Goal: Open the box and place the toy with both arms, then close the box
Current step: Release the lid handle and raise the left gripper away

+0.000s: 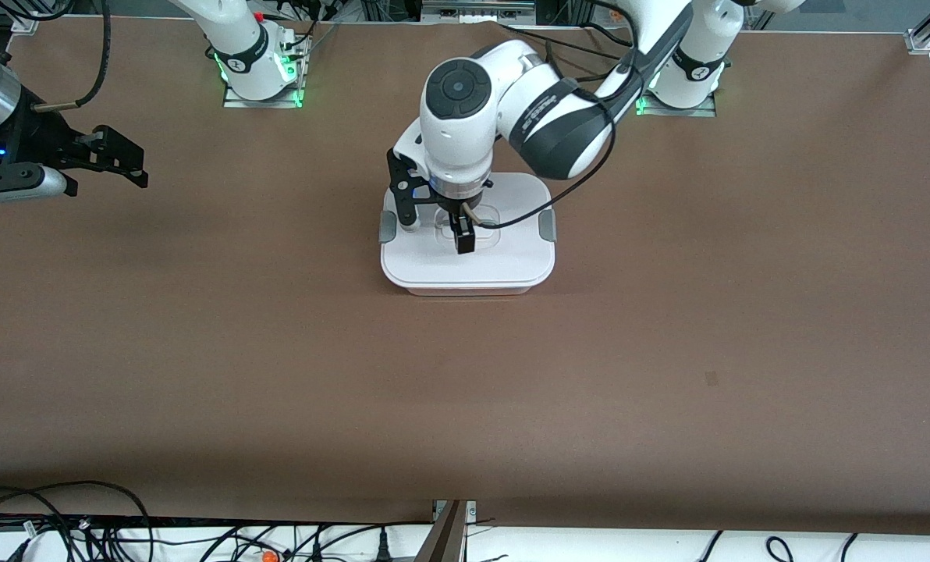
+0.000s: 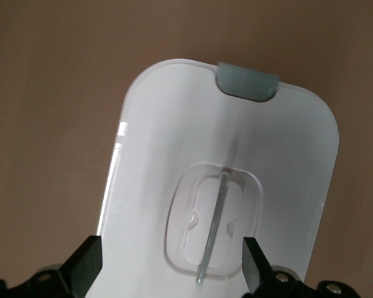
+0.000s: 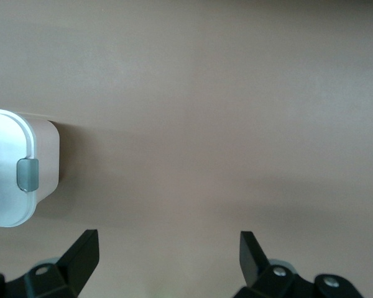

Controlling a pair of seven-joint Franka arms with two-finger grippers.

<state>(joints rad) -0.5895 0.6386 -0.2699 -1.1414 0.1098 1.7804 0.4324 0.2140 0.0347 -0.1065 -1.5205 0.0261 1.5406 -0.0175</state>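
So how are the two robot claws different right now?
The left gripper hangs right over the white lid of the box, above its clear handle; the right gripper is over bare table toward the right arm's end. The left gripper points down at the lid, while the right gripper points down at bare table. What they share: both are black two-finger claws, both are open, and neither holds anything.

closed box (image 1: 467,257), white lid with grey side clips, pale pink base, flat mid-table
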